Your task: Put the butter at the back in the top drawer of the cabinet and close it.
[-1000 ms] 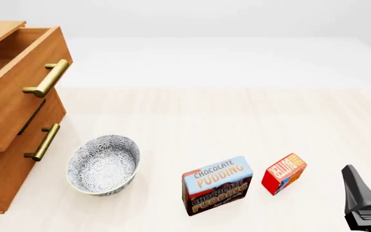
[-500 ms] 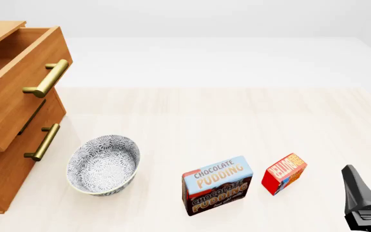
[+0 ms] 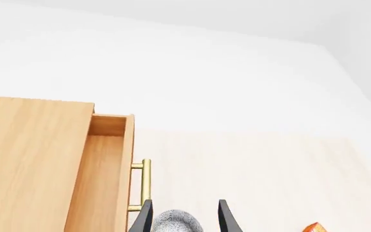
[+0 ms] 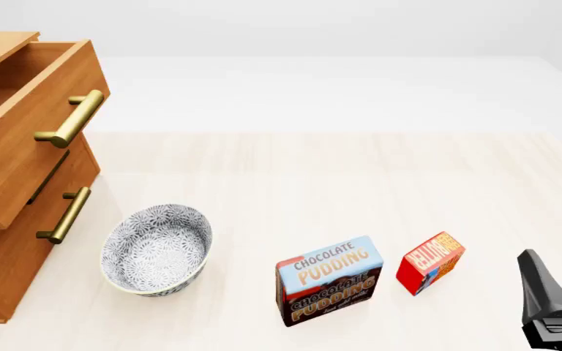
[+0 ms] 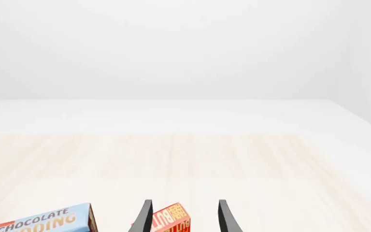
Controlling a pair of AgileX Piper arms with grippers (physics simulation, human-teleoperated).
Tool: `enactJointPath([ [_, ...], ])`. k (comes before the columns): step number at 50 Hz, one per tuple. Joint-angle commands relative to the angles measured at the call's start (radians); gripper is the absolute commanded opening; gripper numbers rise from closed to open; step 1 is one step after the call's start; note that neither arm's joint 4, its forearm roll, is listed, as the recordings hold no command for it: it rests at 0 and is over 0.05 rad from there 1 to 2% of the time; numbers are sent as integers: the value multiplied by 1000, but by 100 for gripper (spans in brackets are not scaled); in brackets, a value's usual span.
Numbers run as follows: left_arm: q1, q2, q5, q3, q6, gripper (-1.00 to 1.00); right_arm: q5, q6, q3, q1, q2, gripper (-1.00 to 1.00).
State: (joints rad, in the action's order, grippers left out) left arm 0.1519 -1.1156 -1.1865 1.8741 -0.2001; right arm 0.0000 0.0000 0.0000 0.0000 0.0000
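Standing on the table just right of the pudding box (image 4: 329,280), the butter (image 4: 430,262) shows between the right gripper's (image 5: 182,216) spread, empty fingers. Best to descend squarely before clamping. Across the table, the top drawer (image 4: 29,121) gapes open; the left gripper (image 3: 183,217) is likewise parted.

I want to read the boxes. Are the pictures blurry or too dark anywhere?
Front view: bright, sharp, pudding box letters readable, faint shadows only. Right wrist view: sharp, but the butter is cut off at the edge. Left wrist view: clear, the drawer evenly lit, no glare.
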Motion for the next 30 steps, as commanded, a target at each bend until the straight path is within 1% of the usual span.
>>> enactJointPath([
  [1, -33, -9, 8, -42, -37, 100, 0, 0, 0, 0, 0, 100],
  [17, -73, -18, 24, -94, -75, 100, 0, 0, 0, 0, 0, 100],
  [24, -96, -24, 22, -100, -70, 100, 0, 0, 0, 0, 0, 100],
  [30, -121, -44, 18, -86, -60, 100, 0, 0, 0, 0, 0, 100],
])
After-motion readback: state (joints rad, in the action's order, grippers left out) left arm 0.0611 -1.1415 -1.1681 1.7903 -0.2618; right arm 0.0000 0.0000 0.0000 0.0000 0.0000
